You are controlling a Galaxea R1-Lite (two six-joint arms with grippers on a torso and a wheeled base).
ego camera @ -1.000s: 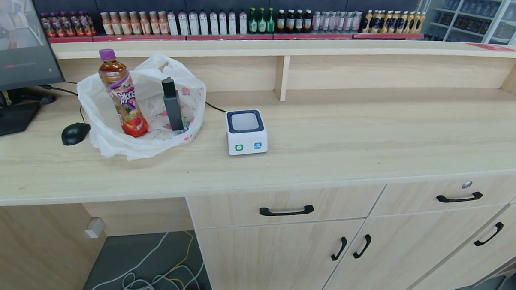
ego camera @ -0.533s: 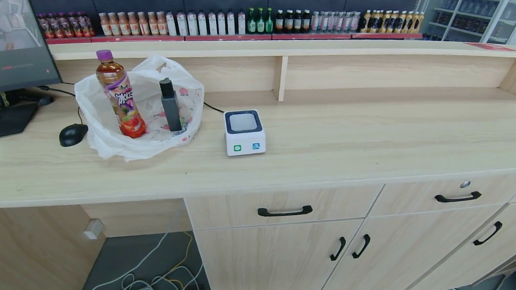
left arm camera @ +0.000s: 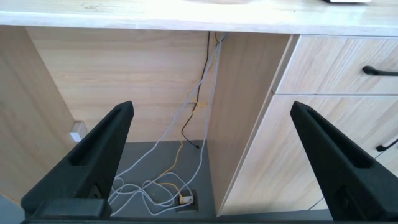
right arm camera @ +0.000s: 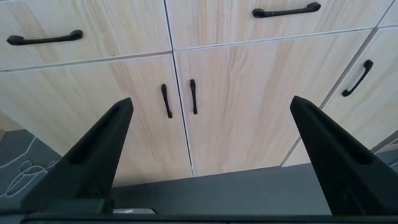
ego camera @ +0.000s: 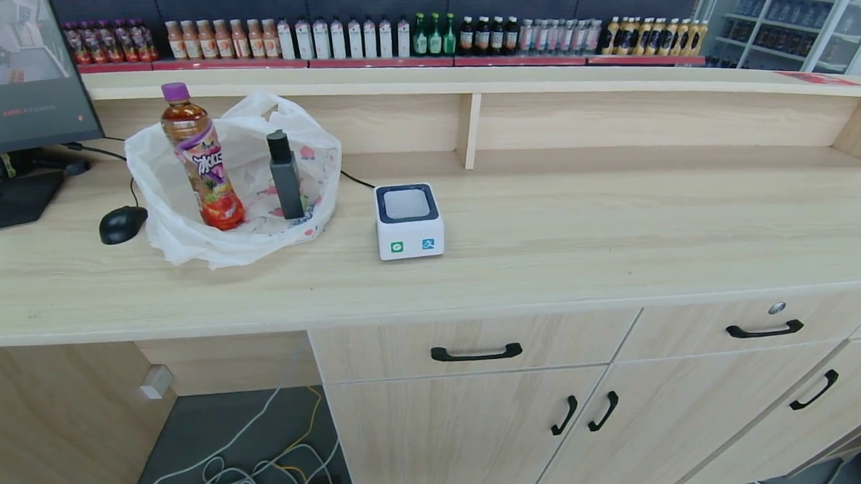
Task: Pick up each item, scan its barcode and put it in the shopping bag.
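A white plastic shopping bag (ego camera: 180,226) sits open on the wooden counter (ego camera: 581,226) at the left. Inside it a tea bottle (ego camera: 203,161) with a purple cap stands upright, and beside it a dark grey bottle (ego camera: 285,176) with a black cap. Just right of the bag is the white cube scanner (ego camera: 409,220) with a dark-rimmed top window. My left gripper (left arm camera: 211,155) is open below counter height, facing the open knee space and cables. My right gripper (right arm camera: 211,155) is open too, facing the cabinet doors.
A black mouse (ego camera: 122,224) lies left of the bag, and a monitor (ego camera: 29,56) stands at the far left. A raised shelf (ego camera: 471,93) runs along the counter's back. Drawers and doors with black handles (ego camera: 475,354) are below; cables (ego camera: 251,465) lie on the floor.
The head view shifted slightly between the earliest frame and now; the things on the counter have kept their places.
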